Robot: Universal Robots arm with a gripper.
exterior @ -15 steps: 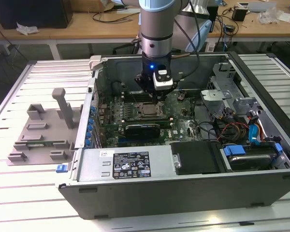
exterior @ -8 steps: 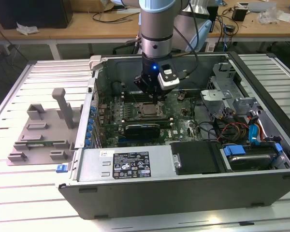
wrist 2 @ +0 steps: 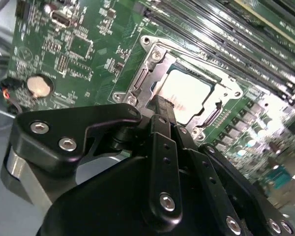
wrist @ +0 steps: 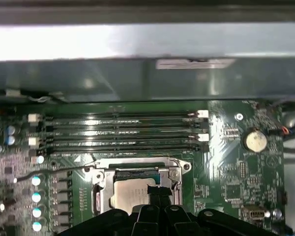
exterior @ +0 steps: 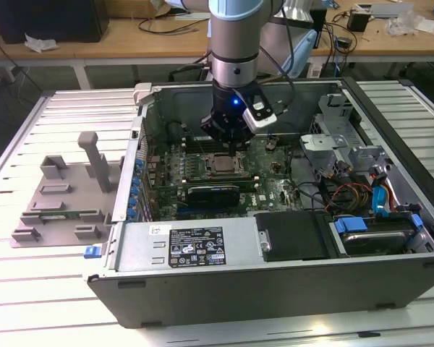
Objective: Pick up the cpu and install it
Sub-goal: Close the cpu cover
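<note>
The cpu (exterior: 223, 164) lies flat in the metal-framed socket (exterior: 205, 163) on the green motherboard inside the open computer case (exterior: 275, 282). Its silver top shows in both wrist views (wrist 2: 187, 91) (wrist: 129, 195). My gripper (exterior: 229, 144) hangs straight above the socket's far edge, a little above the board. Its black fingers (wrist 2: 162, 115) are pressed together over the chip's edge (wrist: 158, 194), shut with nothing between them. Whether the tips touch the cpu I cannot tell.
A grey plastic tray (exterior: 61, 195) with upright posts lies on the slatted table at the exterior view's left. Memory slots (wrist: 118, 132) run beside the socket, with a coin battery (wrist: 255, 140) nearby. Drive bays and cables (exterior: 362, 188) fill the case's right side.
</note>
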